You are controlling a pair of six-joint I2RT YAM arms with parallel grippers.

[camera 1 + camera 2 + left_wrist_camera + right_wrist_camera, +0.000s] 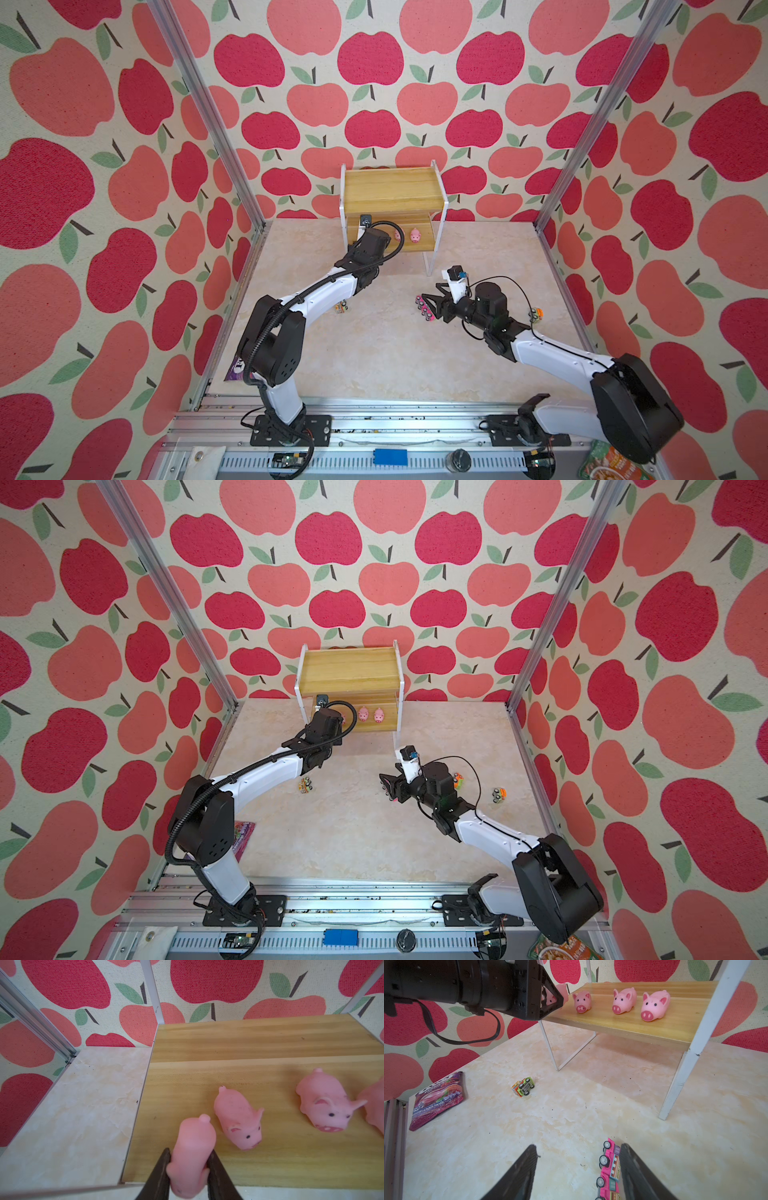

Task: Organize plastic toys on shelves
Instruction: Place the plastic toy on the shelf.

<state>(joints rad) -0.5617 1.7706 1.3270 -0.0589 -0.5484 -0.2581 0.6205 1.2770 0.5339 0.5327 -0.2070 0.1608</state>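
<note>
The small soft pink pig figure [192, 1140] pinched in the left gripper [189, 1151] hangs at the left end of the lower yellowish wooden board [249, 1076] of the two-tier white-framed rack [390, 187], close to the front corner. Its head end seems to overhang the front edge, so a release here may tip it forward onto the marbled table [571, 1105]. Pushing deeper in risks nudging the nearest standing pig [239, 1118], one of three in a row on that board and just beside the held one. The squashy body could also cling to a jaw and get dragged back out.

The left jaws are narrow, squeezing the pig's flanks. The right gripper [579, 1145] hovers well above the table with its jaws fairly wide, gripping nothing. The long pink toy truck with black wheels [609, 1167] lies on its side on the table well below them, touching neither jaw. Closing here would shut on air above the truck.
</note>
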